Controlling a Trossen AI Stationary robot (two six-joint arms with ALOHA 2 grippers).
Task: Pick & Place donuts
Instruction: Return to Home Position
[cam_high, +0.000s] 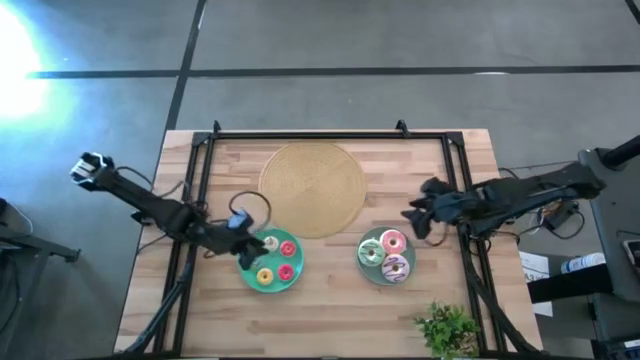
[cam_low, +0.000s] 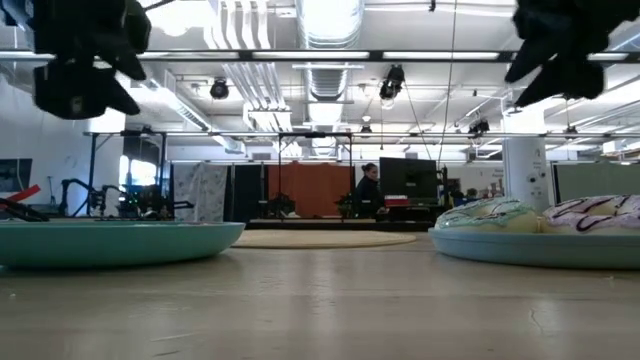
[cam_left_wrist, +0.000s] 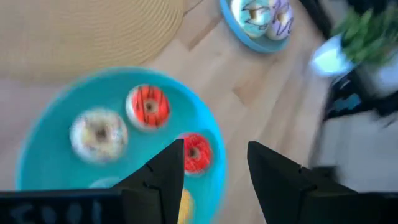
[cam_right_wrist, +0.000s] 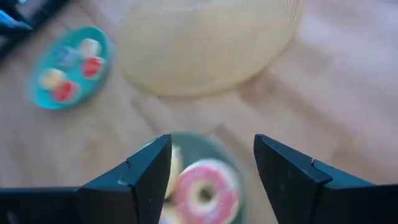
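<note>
On the teal plate (cam_high: 298, 263), left of centre on the plank tabletop (cam_high: 330, 300), five small glossy rings lie flat, holes up: a cream donut (cam_high: 270, 243), two red donuts (cam_high: 288, 249), a yellow donut (cam_high: 264, 276) and a blue-grey donut. A pink donut (cam_high: 392, 242), a green donut (cam_high: 371, 254) and a white-purple donut (cam_high: 396, 267) lie flat on the grey-green plate (cam_high: 372, 274) to the right, with bare wood between the plates. The left gripper (cam_left_wrist: 214, 149) hovers over the teal plate's rim and the right gripper (cam_right_wrist: 211, 142) by the other plate's edge, both spread and empty. A round woven mat (cam_high: 312, 188) lies beyond, and a plant (cam_high: 447, 328) stands at a corner.

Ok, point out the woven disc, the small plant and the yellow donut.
woven disc (cam_high: 313, 188), high view, its centre.
small plant (cam_high: 447, 328), high view, its leaves.
yellow donut (cam_high: 264, 276), high view, its iced ring.
</note>
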